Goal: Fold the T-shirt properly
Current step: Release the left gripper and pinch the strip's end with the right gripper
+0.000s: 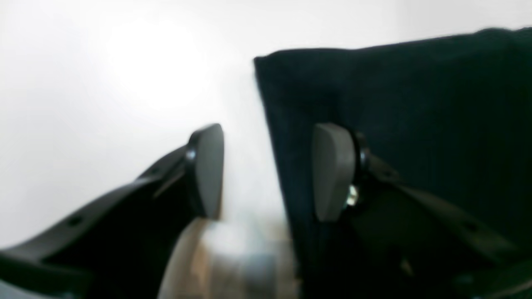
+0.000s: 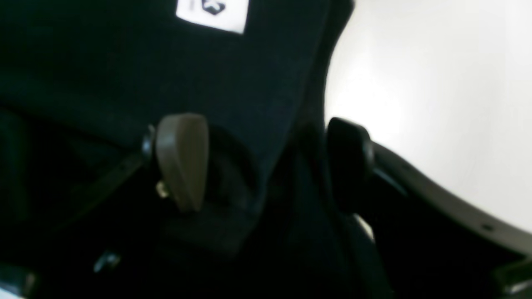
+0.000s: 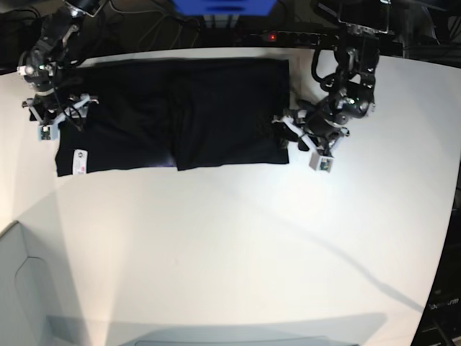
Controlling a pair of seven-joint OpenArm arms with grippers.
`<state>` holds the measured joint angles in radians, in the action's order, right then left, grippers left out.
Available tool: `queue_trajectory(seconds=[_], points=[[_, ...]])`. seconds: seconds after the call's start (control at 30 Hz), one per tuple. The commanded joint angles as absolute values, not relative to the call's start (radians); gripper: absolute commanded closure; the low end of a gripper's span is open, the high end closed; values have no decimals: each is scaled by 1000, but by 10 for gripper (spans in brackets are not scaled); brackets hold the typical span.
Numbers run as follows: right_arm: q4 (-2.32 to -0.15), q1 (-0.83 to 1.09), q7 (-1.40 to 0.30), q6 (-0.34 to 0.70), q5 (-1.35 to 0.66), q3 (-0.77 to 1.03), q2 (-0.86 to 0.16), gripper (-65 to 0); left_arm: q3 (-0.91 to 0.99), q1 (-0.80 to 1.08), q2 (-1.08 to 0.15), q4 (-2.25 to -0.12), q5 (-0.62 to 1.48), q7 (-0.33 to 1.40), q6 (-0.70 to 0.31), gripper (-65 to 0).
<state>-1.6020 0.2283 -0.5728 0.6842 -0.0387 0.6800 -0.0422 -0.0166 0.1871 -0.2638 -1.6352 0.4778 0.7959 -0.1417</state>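
The black T-shirt (image 3: 173, 115) lies flat as a wide rectangle at the back of the white table (image 3: 230, 245), and a small white tag (image 3: 79, 160) shows near its front left corner. My left gripper (image 3: 284, 133) is at the shirt's right edge. In the left wrist view it (image 1: 270, 170) stands open with the cloth edge (image 1: 374, 104) running between its fingers. My right gripper (image 3: 61, 119) is at the shirt's left edge. It (image 2: 266, 162) is also open, astride a fold of black cloth (image 2: 249, 83), with the tag (image 2: 212, 14) just ahead.
Cables and dark equipment (image 3: 144, 29) line the table's back edge, with a blue box (image 3: 223, 6) behind the shirt. A grey panel (image 3: 21, 288) sits at the front left corner. White tabletop stretches in front of the shirt.
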Motion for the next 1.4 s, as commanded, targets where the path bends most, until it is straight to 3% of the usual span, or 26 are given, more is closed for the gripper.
queue_trajectory(seconds=[0.0, 0.2, 0.27, 0.47, 0.6, 0.87, 1.1, 1.37], points=[[-1595, 225, -579, 698, -36, 682, -50, -448, -33, 183, -263, -1635, 476, 828, -137, -334], [-1540, 226, -579, 698, -41, 682, -50, -443, -51, 166, -263, -1632, 475, 826, -131, -334], [-1520, 225, -579, 698, -42, 682, -50, -412, -50, 165, -263, -1632, 476, 826, -131, -334], [-1483, 209, -579, 698, -39, 682, -50, -197, -44, 147, -263, -1632, 476, 826, -130, -336], [-1486, 199, -579, 698, -44, 682, -50, -5, -42, 116, -262, -1632, 481, 826, -130, -336], [-1641, 173, -579, 698, -44, 688, -18, 0, -41, 88, -262, -1705, 486, 835, -130, -336], [-1847, 180, -579, 698, -44, 680, 91, 0, 97, 234, -268, -1922, 484, 837, -133, -337], [-1989, 211, -579, 698, -45, 568, 157, 0, 116, 272, -263, -1744, 484, 831, -137, -337]])
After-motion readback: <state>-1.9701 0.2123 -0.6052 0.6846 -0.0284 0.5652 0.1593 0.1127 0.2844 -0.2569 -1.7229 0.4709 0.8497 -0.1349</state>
